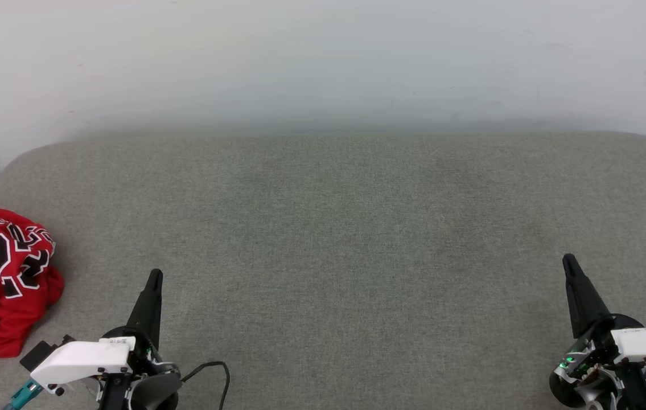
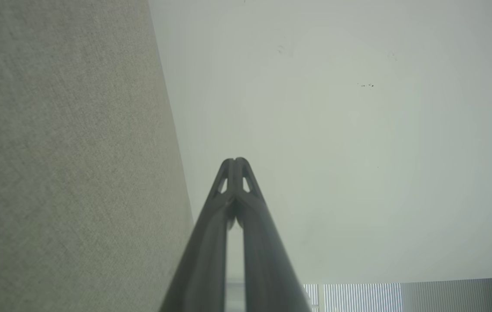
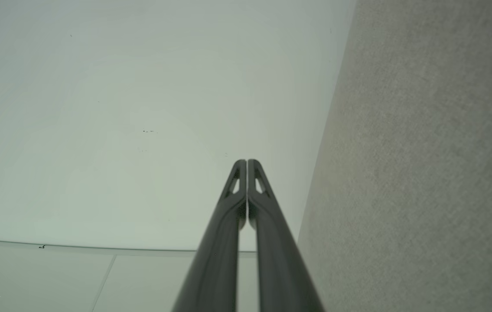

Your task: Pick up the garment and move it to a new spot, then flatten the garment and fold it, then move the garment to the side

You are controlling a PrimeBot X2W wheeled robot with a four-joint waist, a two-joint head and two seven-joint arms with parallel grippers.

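Observation:
The garment (image 1: 7, 279), a red jersey with black white-outlined lettering and a bit of white lining, lies crumpled at the far left edge of the grey cushioned surface (image 1: 334, 239). My left gripper (image 1: 155, 274) rests at the lower left, shut and empty, to the right of the garment and apart from it. At the lower right my right gripper (image 1: 568, 259) is also shut with nothing in it. In the left wrist view the left gripper (image 2: 235, 160) has its tips pressed together. The right gripper (image 3: 246, 161) looks the same in the right wrist view.
A pale wall (image 1: 323, 62) rises behind the surface's far edge. The surface's rounded corners sit at the far left and far right. A black cable (image 1: 214, 367) loops by my left wrist. Window blinds (image 2: 358, 297) appear low in the left wrist view.

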